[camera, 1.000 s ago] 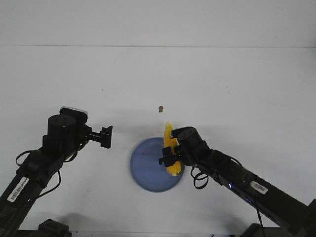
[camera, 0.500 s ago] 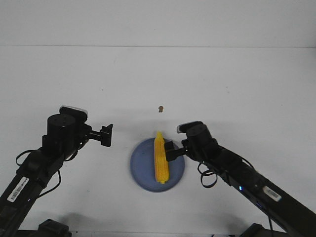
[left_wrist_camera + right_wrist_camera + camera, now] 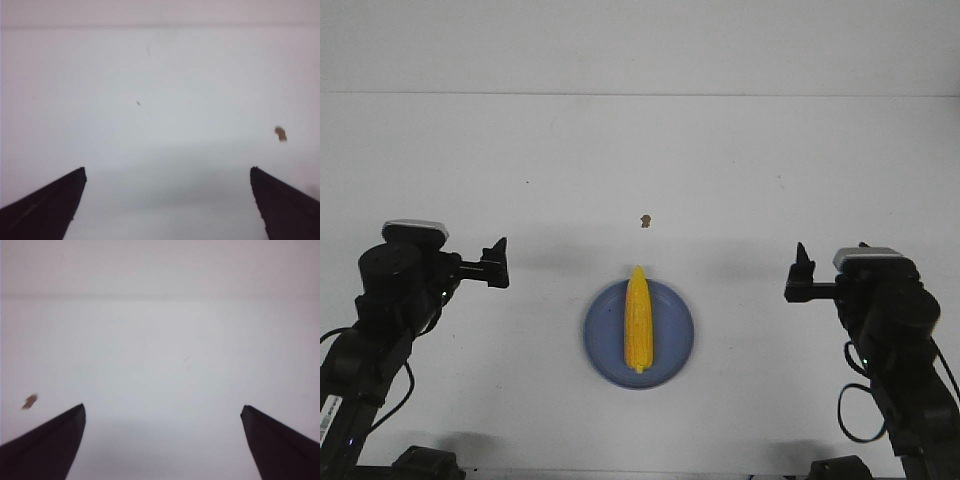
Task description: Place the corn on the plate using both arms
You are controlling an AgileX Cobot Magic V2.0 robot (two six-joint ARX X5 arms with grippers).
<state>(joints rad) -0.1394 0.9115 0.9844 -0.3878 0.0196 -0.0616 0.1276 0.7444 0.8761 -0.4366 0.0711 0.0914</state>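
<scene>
The yellow corn (image 3: 639,318) lies lengthwise on the periwinkle-blue plate (image 3: 607,345) at the front middle of the table, its pointed tip toward the far side. My left gripper (image 3: 498,263) is open and empty, well to the left of the plate. My right gripper (image 3: 801,272) is open and empty, well to the right of the plate. In the left wrist view the left gripper (image 3: 167,172) frames only bare table between wide-apart fingers. The right wrist view shows the right gripper (image 3: 162,410) the same way. Neither wrist view shows the corn or the plate.
A small brown scrap (image 3: 644,220) lies on the white table beyond the plate; it also shows in the left wrist view (image 3: 280,133) and the right wrist view (image 3: 29,401). A tiny dark speck (image 3: 528,182) sits at the far left.
The right gripper let go of the corn, which now lies flat on the plate, and pulled back to the right. The left arm drew back to the left.
</scene>
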